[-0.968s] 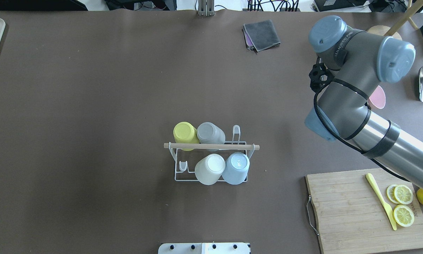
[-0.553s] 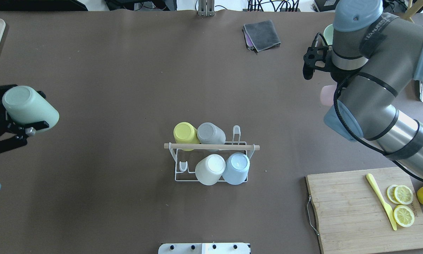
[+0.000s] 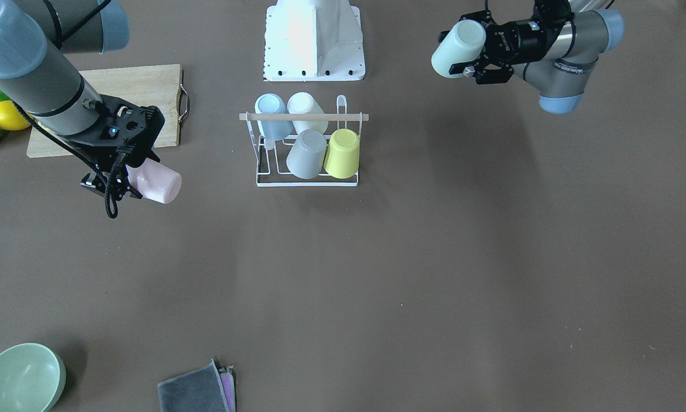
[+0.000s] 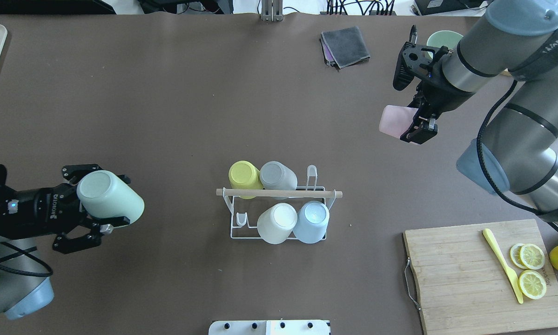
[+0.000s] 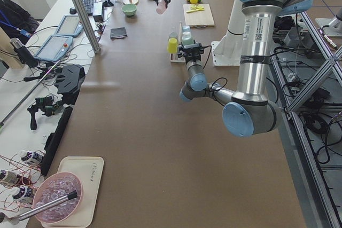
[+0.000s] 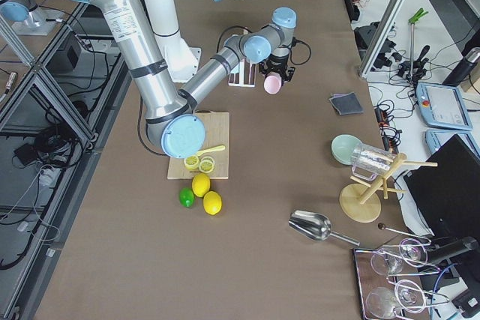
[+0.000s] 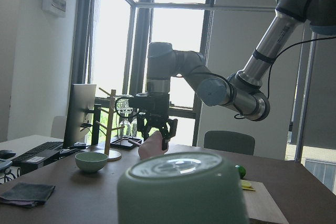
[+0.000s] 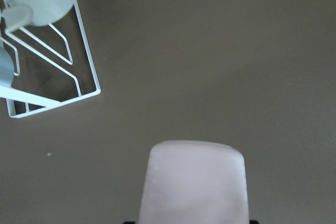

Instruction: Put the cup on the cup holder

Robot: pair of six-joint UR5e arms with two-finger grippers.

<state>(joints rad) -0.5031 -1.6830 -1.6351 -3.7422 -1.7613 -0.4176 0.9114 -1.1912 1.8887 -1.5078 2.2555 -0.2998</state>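
Two bare prongs [image 4: 311, 173] on cup holder [image 4: 279, 192]

The left arm [image 4: 13, 279] extends level toward the centre; the left gripper [image 4: 116, 200] lies horizontal, fingers [image 4: 113, 222] clamped around a green cup [image 4: 106, 195]. The right arm [image 4: 516, 125] arches high, wrist angled downward; the right gripper [image 4: 411, 125] points down, closed on a pink cup [image 4: 393, 121].

We see the pink cup [image 8: 193, 182] cut off by the right wrist view's bottom edge, the cup holder [image 8: 97, 92] by its left edge. The green cup [image 7: 181, 190] looks blurred to us up close.
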